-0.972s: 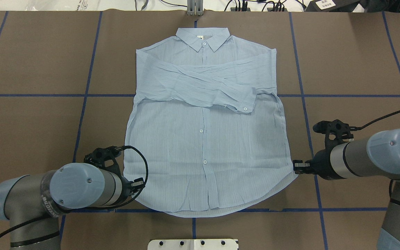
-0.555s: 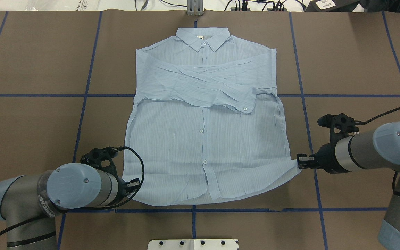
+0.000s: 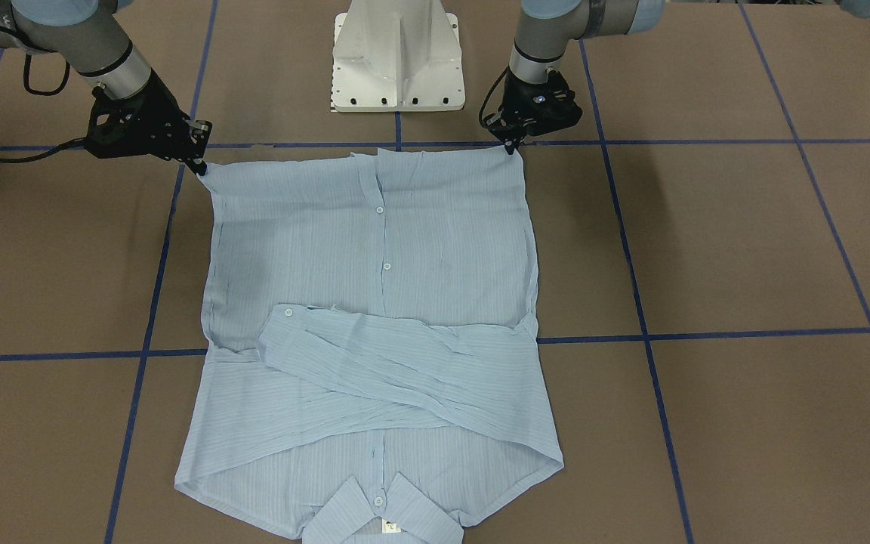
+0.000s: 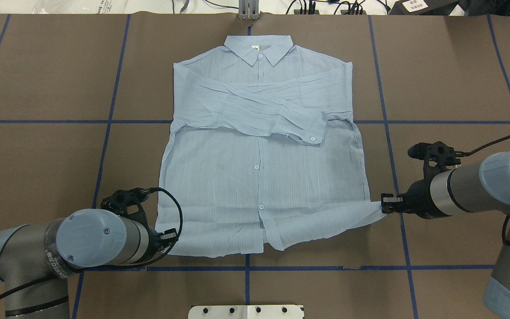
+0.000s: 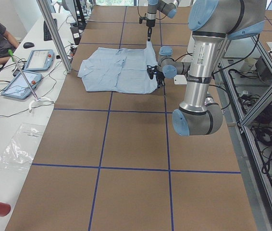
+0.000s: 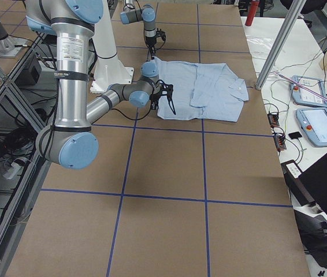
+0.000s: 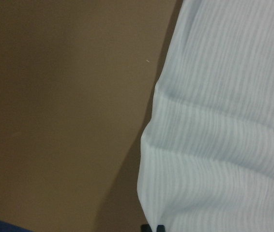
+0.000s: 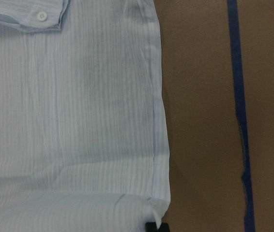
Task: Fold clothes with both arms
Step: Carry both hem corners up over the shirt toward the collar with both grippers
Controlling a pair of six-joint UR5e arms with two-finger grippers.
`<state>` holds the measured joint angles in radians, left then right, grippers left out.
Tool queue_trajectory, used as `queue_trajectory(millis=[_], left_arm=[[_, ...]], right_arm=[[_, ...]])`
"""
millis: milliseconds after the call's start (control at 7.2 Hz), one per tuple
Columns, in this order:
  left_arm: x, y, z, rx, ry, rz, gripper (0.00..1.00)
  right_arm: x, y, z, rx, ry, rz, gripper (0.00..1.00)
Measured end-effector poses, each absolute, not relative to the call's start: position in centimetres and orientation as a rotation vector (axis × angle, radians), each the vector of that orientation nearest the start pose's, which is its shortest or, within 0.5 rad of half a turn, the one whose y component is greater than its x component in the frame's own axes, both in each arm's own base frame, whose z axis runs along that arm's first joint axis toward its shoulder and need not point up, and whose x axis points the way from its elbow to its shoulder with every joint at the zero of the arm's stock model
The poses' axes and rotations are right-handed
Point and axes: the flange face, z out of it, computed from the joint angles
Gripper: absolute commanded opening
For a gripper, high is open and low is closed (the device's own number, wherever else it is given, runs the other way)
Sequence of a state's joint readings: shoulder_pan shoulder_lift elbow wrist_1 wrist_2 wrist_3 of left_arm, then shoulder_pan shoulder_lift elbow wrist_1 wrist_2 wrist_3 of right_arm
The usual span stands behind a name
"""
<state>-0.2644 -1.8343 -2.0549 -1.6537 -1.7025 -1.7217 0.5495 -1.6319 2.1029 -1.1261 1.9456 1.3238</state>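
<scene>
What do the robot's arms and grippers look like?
The left arm and right arm are grey metal tubes with rounded light blue joint caps. Black cables loop to the black two-finger left gripper and right gripper. White lettering marks the left arm.

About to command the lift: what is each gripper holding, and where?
Both hold the pale blue shirt: the left gripper pinches its bottom hem corner on the robot's left, the right gripper the opposite hem corner.
</scene>
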Motion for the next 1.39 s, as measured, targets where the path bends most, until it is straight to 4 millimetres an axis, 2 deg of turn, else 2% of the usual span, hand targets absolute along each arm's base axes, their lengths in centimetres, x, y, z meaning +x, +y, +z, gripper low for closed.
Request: queue_trajectory(millis=[278, 417, 694, 1111, 1388], left_arm=[[47.3, -26.1, 27.8, -0.066, 0.888, -0.343, 0.0], [46.1, -27.3, 26.9, -0.051, 0.912, -0.365, 0.0], [43.2, -31.3, 25.2, 0.012, 0.95, -0.393, 0.0], [37.7, -38.6, 23.1, 0.097, 0.992, -0.381, 0.0], [36.5, -42.7, 21.1, 0.141, 1.017, -0.411, 0.0]], right_arm=[[-32.7, -33.4, 38.2, 0.024, -0.985, 0.131, 0.0], [-31.9, -34.7, 37.6, 0.032, -1.001, 0.152, 0.0], [-31.1, -38.0, 36.2, 0.062, -1.028, 0.2, 0.0], [-30.3, -43.3, 34.7, 0.107, -1.05, 0.282, 0.0], [-29.4, -46.8, 33.5, 0.122, -1.065, 0.33, 0.0]])
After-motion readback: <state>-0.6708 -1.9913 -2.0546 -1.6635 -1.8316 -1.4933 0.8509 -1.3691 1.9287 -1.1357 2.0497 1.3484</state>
